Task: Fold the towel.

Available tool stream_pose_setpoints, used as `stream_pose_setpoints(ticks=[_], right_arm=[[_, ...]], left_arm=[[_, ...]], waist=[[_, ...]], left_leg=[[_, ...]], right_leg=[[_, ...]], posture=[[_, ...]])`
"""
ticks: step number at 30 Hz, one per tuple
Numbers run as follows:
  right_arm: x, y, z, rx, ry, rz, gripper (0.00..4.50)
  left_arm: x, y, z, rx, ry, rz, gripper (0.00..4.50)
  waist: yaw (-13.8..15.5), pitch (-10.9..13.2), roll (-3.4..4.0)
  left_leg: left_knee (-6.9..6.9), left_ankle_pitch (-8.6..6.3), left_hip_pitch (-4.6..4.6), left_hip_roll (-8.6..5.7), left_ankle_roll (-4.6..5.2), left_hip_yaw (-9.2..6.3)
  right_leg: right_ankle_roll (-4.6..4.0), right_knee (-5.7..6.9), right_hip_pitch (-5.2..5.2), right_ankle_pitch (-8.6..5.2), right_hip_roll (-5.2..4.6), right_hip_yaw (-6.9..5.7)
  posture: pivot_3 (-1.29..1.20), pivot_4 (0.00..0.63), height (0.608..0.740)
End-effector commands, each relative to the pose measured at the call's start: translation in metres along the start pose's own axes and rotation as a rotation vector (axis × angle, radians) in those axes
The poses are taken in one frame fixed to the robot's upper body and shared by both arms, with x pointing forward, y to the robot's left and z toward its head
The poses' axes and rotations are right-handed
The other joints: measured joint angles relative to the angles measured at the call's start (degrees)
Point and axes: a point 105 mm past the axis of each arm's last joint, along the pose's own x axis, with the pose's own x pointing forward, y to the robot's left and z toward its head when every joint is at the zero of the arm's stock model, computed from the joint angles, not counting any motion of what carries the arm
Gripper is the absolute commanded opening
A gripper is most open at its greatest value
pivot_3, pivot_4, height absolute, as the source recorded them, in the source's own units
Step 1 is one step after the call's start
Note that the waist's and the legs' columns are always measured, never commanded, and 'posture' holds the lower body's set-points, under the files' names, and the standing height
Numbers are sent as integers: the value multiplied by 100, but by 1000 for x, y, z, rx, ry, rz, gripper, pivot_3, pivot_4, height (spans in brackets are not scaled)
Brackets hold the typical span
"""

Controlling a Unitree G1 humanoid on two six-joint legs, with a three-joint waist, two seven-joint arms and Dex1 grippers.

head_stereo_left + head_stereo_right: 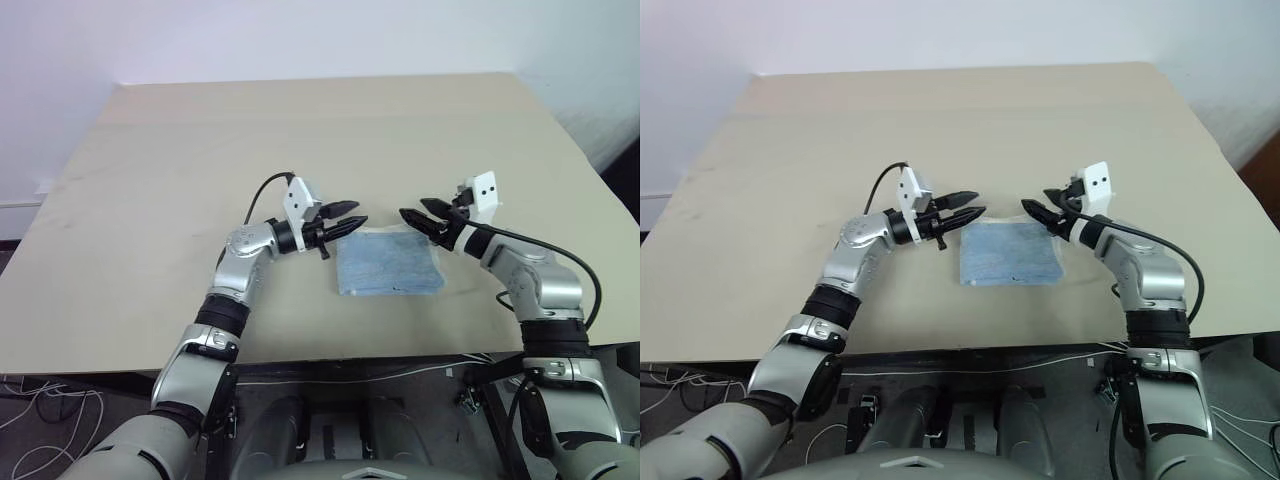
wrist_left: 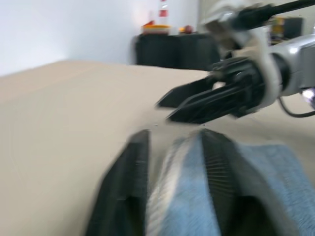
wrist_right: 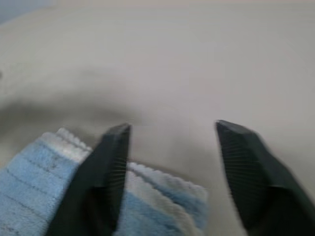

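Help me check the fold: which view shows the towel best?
The left eye view: the whole folded towel lies flat on the table. The right eye view matches it; the wrist views catch just blurred edges.

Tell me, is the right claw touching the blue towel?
Apart. In the right wrist view the right gripper stands open, bare table between its fingers and the towel below, ungripped.

Even, soft overhead light; desk point(image 1: 150, 200) bright, shadows faint. Both wrist views smeared with blur, near fingers point(image 3: 106, 182) out of focus.
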Motion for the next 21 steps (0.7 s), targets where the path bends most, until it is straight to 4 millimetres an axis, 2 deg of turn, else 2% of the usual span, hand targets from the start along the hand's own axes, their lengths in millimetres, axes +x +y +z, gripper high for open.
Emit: stream_pose_setpoints(ticks=[1, 3, 6, 10, 15, 19, 21], right_arm=[[-13, -6, 26, -16, -46, 32, 4467], [-19, -10, 28, 4, -23, 42, 4500], [-27, -10, 20, 57, 61, 94, 4500], [-38, -16, 1, 145, 231, 131, 4500], [-40, -30, -5, 271, 312, 112, 4500], [-41, -27, -28, 325, 452, 131, 4500], [-41, -22, -29, 365, 463, 173, 4500]], left_arm=[[-15, 7, 21, 21, -43, 18, 3033], [-22, 11, 24, 48, -32, 53, 3747], [-30, 12, 21, 96, 7, 80, 4475], [-38, 11, 23, 118, 12, 106, 4475], [-49, 9, 22, 100, 27, 111, 4475], [-58, -2, 21, 71, 56, 62, 4475], [-61, -4, 19, 65, 73, 60, 4475]], waist=[[0, 0, 0], [1, 0, 0], [23, 0, 0], [31, 0, 0], [7, 0, 1], [-5, 1, 1], [-2, 0, 3]], left_leg=[[-1, 0, -2, 0, 0, 0], [-4, 0, -3, 0, 0, 0], [-3, -1, -2, 0, -1, 0], [-4, -1, -3, 0, -1, 1], [-5, -5, -3, 1, -8, 3], [-9, -4, -4, 3, -7, 5], [-12, -5, -6, 2, -7, 5]], right_leg=[[0, 0, -2, 0, 0, 1], [0, -2, -3, 0, -1, 4], [-1, -2, -2, 0, -2, 6], [-1, -4, -2, 0, -5, 6], [-3, -5, -2, 0, -6, 9], [-3, -5, -7, -1, -5, 10], [-3, -8, -8, -1, -5, 10]], posture=[[0, 150, 740], [0, 150, 740], [0, 150, 740], [0, 150, 740], [0, 150, 740], [0, 150, 740], [0, 150, 740]])
